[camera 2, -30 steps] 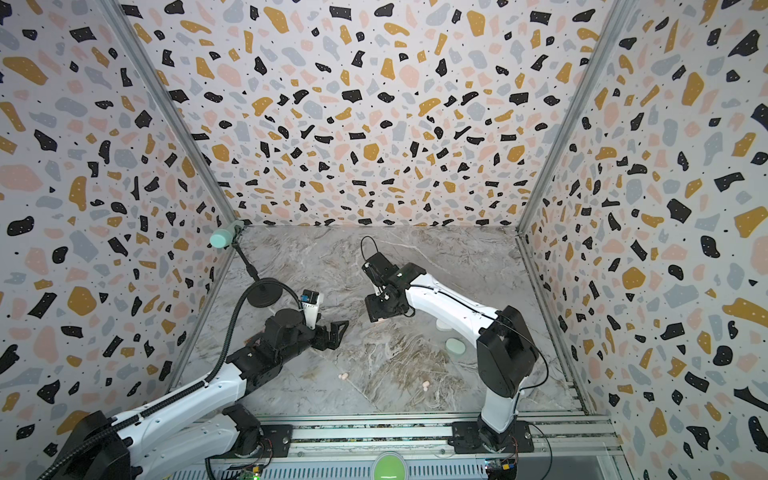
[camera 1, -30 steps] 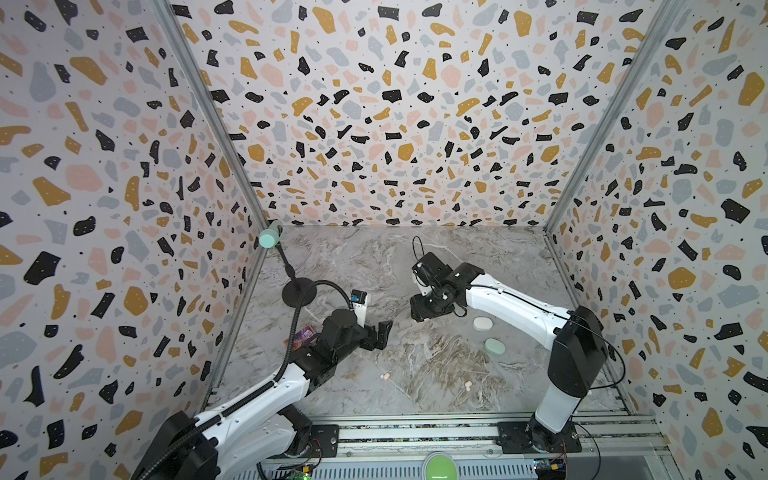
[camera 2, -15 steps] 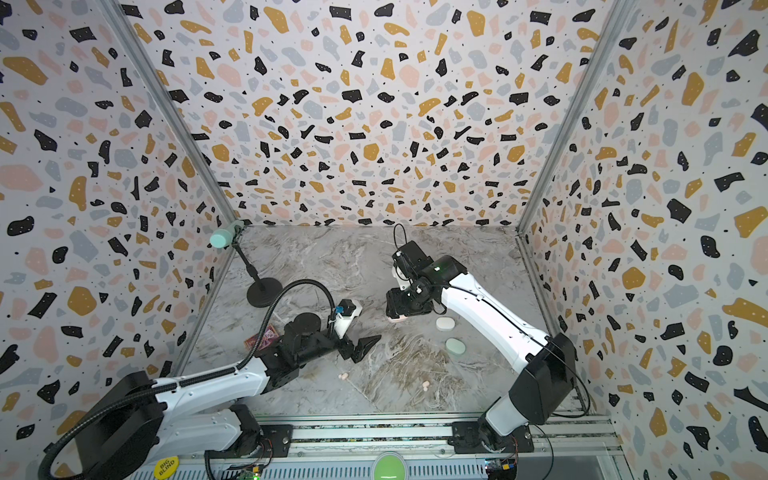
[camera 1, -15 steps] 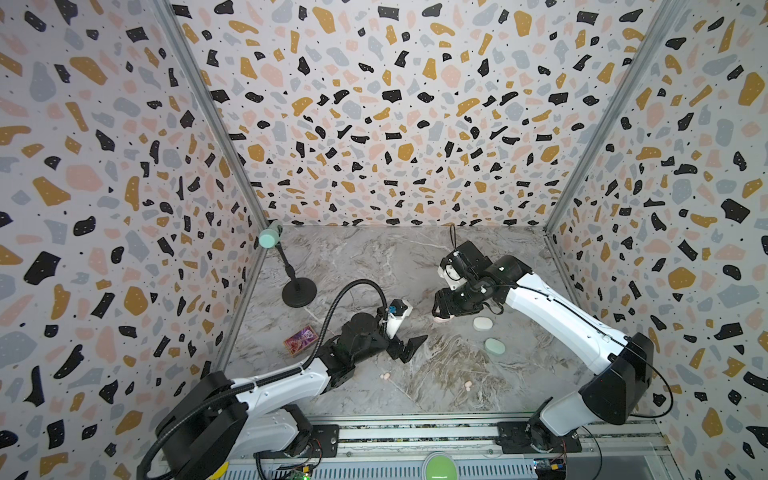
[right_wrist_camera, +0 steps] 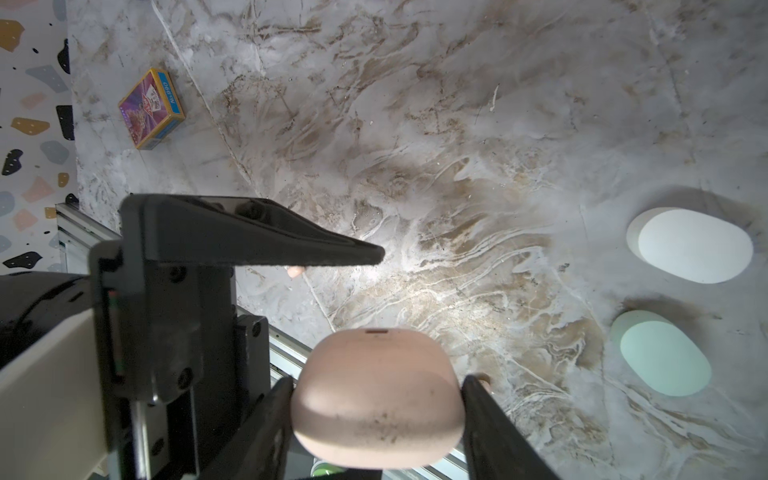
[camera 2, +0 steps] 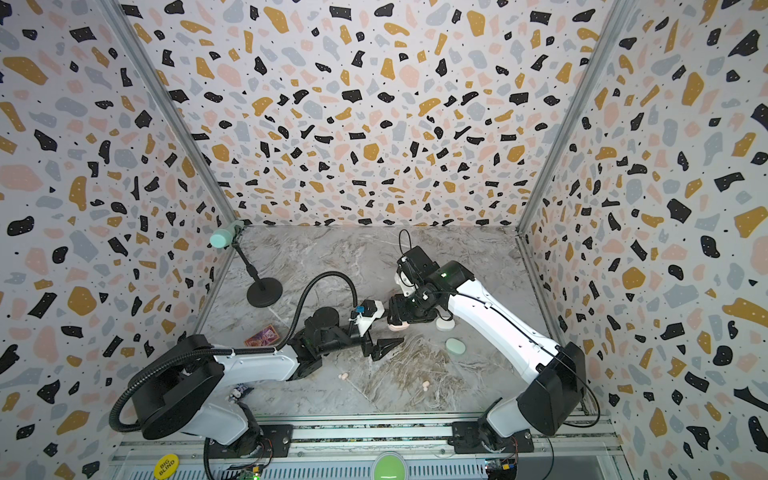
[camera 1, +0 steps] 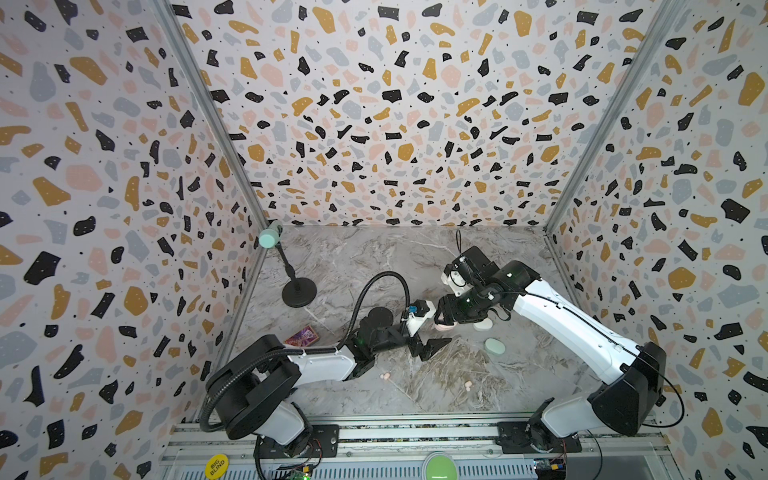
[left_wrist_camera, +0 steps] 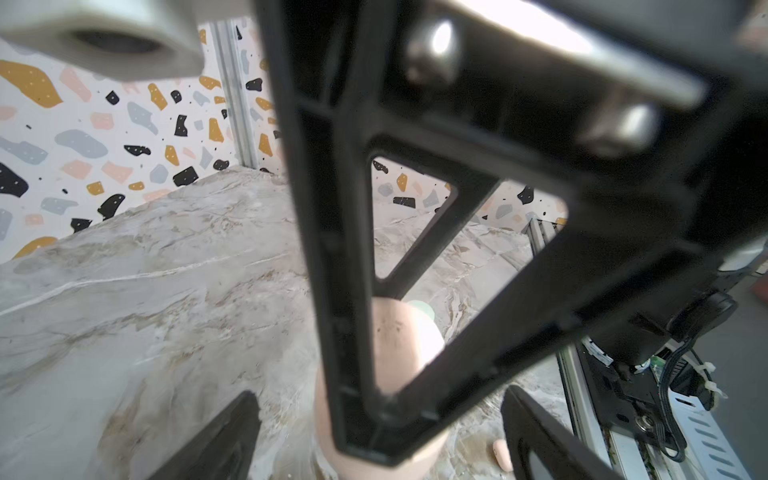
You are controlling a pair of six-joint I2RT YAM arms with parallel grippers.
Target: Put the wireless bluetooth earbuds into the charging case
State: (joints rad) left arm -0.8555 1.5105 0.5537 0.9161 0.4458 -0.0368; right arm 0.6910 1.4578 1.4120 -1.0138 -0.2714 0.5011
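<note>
Two pink earbuds lie loose on the worktop toward its front edge, well apart from each other, in no case and touched by neither arm. One sits just beside the left forearm, and the second earbud lies in front of the mint case. The pink case is near the middle of the worktop, clamped between the two fingers of the right gripper, which press on its opposite sides. It hangs well clear of the surface. The left gripper reaches in from the left, just beside the pink case and a little nearer the front, its fingers spread wide and gripping nothing. Just right of the pink case, partly under the right arm, lies a white case. The mint case is near it on the front side, and the two are apart and both closed. Farther left a small purple card box lies flat near the wall. Behind it a black stand with a mint head rises toward the back-left corner.
</note>
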